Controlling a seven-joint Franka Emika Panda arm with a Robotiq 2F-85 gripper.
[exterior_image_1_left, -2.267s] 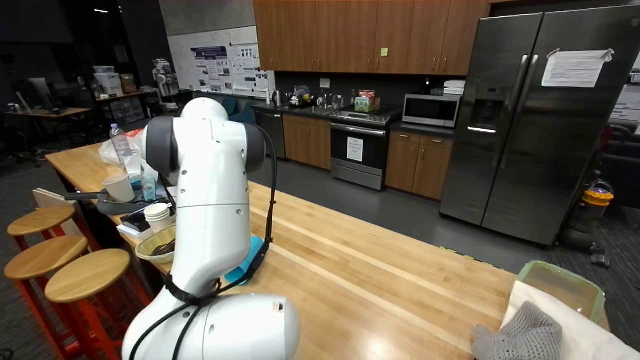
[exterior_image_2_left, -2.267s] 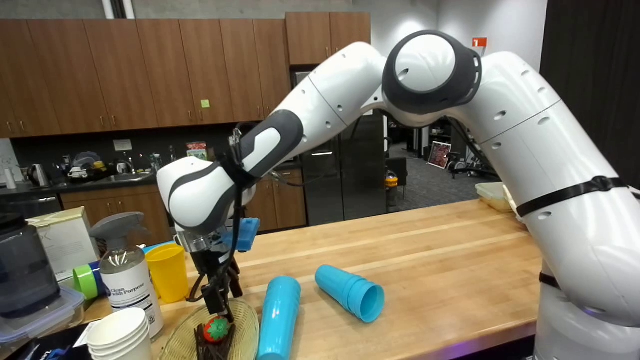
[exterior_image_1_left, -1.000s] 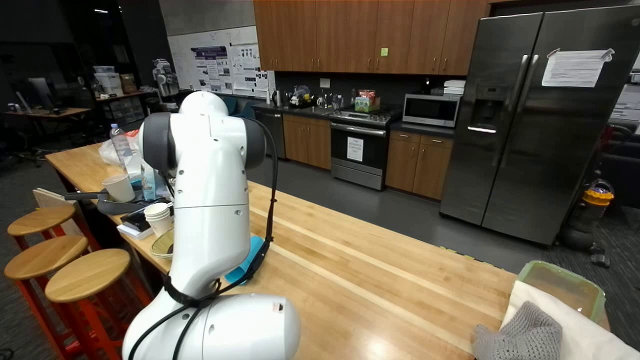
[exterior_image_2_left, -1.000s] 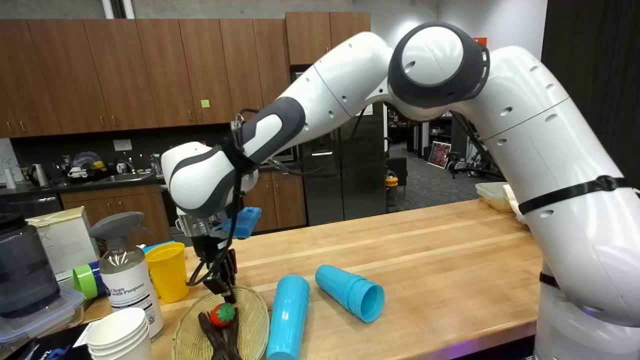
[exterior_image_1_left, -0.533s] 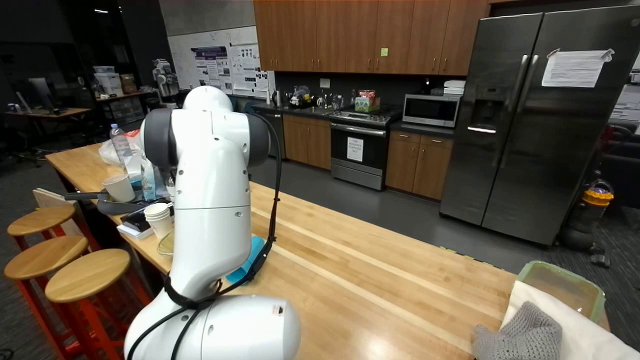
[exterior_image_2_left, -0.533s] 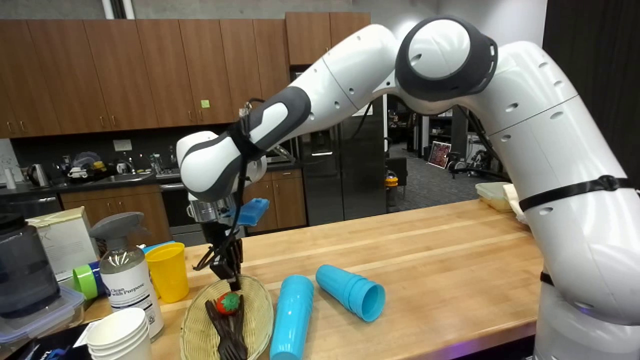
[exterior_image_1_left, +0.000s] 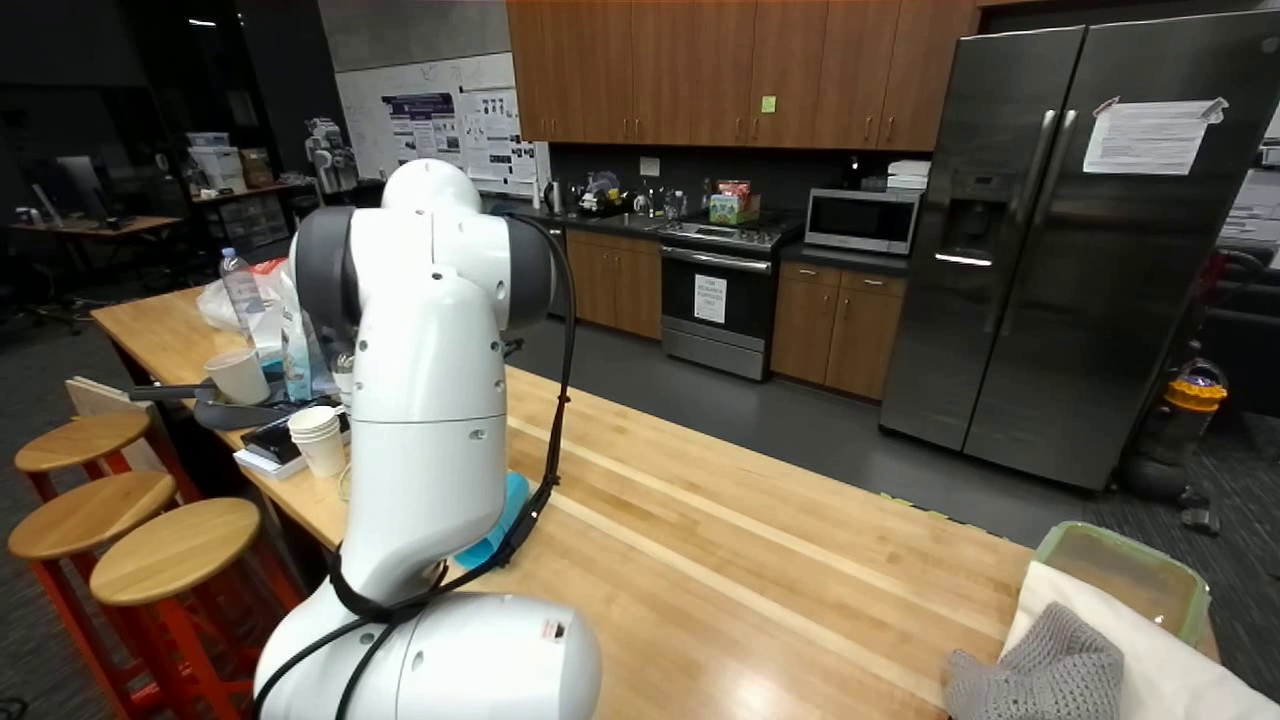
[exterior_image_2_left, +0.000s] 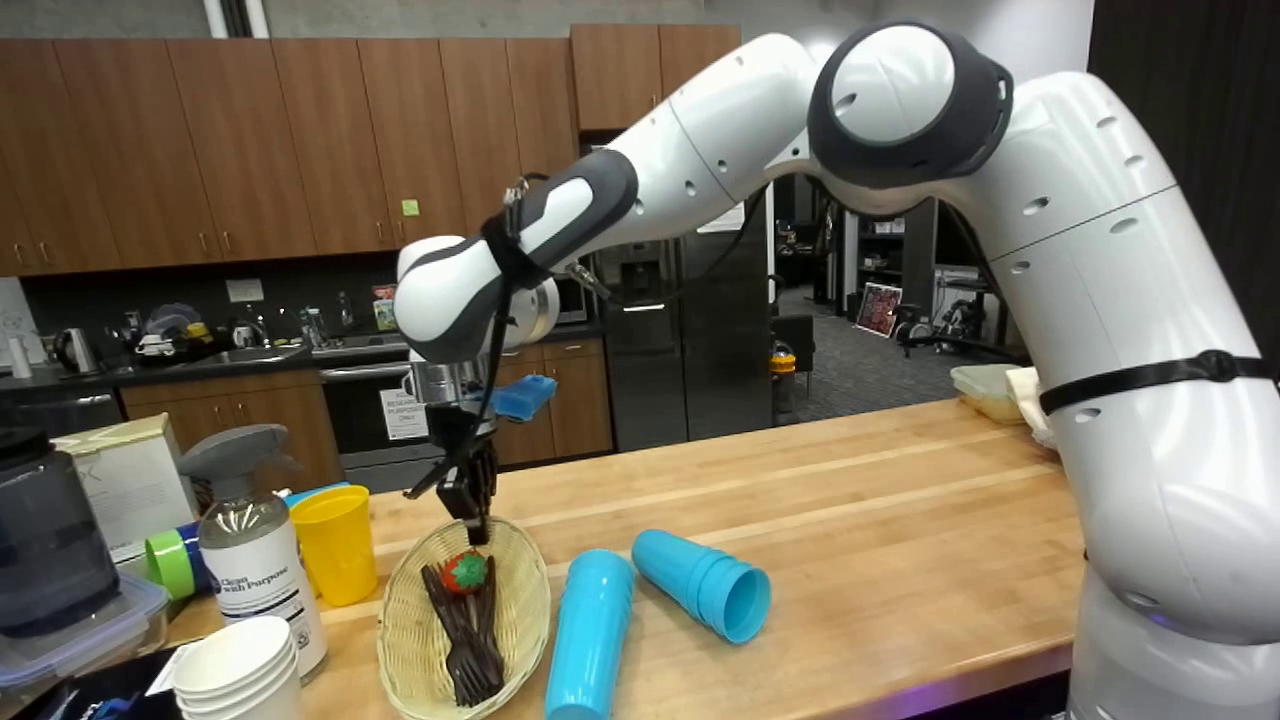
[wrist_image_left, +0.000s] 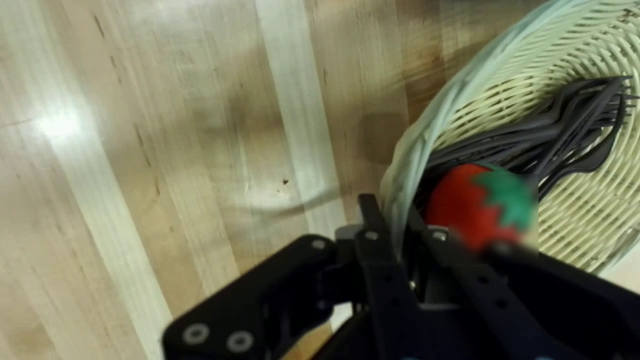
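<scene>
In an exterior view, L to R: spray bottle (exterior_image_2_left: 258, 580) & yellow cup (exterior_image_2_left: 335, 550) are standing on the table (exterior_image_2_left: 860, 510), left of the basket (exterior_image_2_left: 405, 630). Basket's holding dk brown forks (exterior_image_2_left: 468, 655) + a red strawberry (exterior_image_2_left: 464, 572); strawberry is lying at the gripped end. Gripper (wrist_image_left: 393, 215) is pointing down, approx vert., fingers (wrist_image_left: 370, 212) drawn together & pinching the basket's rim (wrist_image_left: 400, 180): per wrist view, one finger is sitting outside the rim, the other inside. Can't tell if basket's underside is touching the table. Wrist (exterior_image_2_left: 435, 300) is hanging above, w/ a blk cable (exterior_image_2_left: 499, 335) looping down beside it. Next R, low down, two stacks of blue cups (exterior_image_2_left: 590, 630) are lying on their sides, the nearer one just beside the basket. Above these, forearm (exterior_image_2_left: 655, 175) is sloping up to the R, reaching the elbow (exterior_image_2_left: 893, 85) up at the very top. Far R, upper arm (exterior_image_2_left: 1110, 250) is leaning L at a steep angle, w/ a blk strap (exterior_image_2_left: 1160, 380) wrapping round it.
</scene>
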